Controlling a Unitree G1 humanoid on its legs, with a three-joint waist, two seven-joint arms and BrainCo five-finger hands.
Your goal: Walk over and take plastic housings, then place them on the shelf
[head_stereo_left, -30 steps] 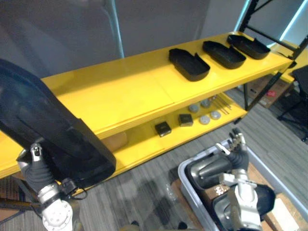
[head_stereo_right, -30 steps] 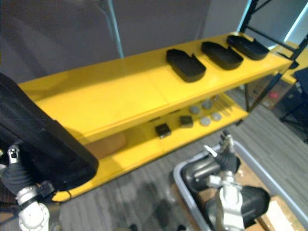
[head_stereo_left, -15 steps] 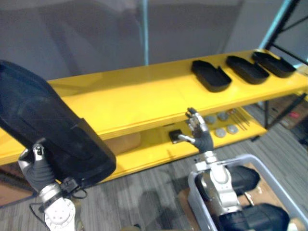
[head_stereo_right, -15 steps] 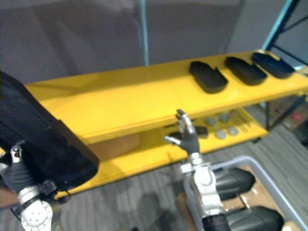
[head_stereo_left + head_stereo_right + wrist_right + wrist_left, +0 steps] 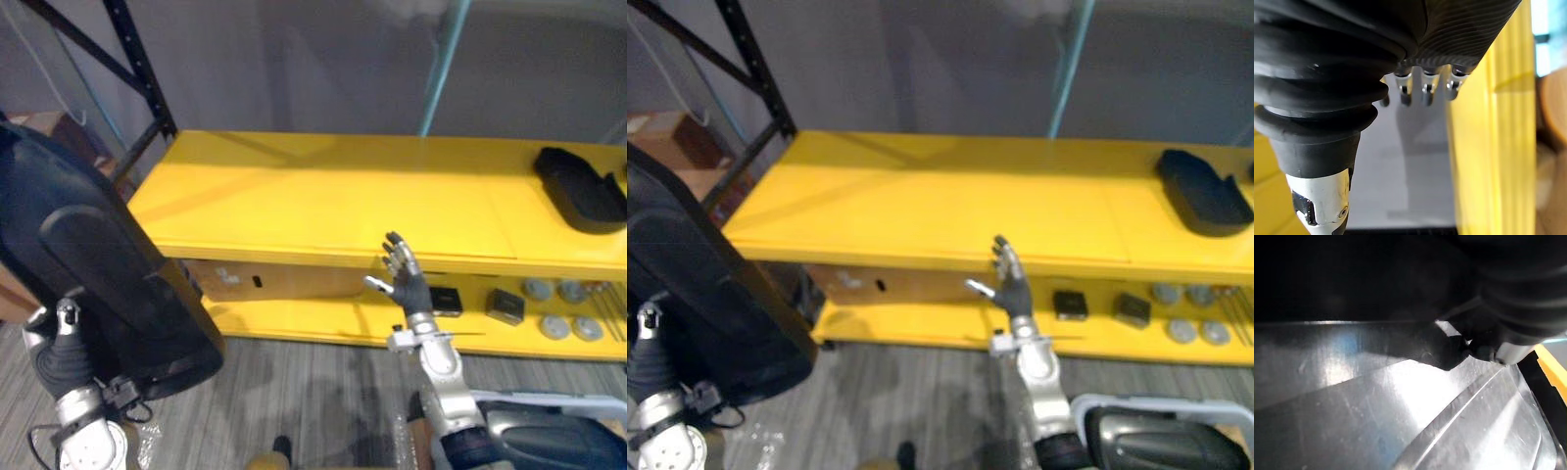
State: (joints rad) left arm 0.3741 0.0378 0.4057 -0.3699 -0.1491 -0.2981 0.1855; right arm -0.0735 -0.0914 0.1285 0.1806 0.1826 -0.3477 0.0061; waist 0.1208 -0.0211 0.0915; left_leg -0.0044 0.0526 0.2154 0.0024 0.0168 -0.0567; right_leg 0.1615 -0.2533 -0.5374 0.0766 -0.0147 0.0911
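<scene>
Yellow shelf (image 5: 294,196) spans mid-frame. Lower left, left hand (image 5: 61,345) carries a housing (image 5: 98,264), grip hidden from view; likely stiff, light, slick: hold its rim. Right hand (image 5: 404,279) spread.

Right hand (image 5: 1426,87) beside yellow shelf (image 5: 1489,147)

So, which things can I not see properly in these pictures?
The left hand's fingers: hidden behind the large black housing it carries, both eye views.
The second housing on the top shelf: cut off by the left eye view's right edge.
The grey discs on the lower shelf: too small to identify.
</scene>
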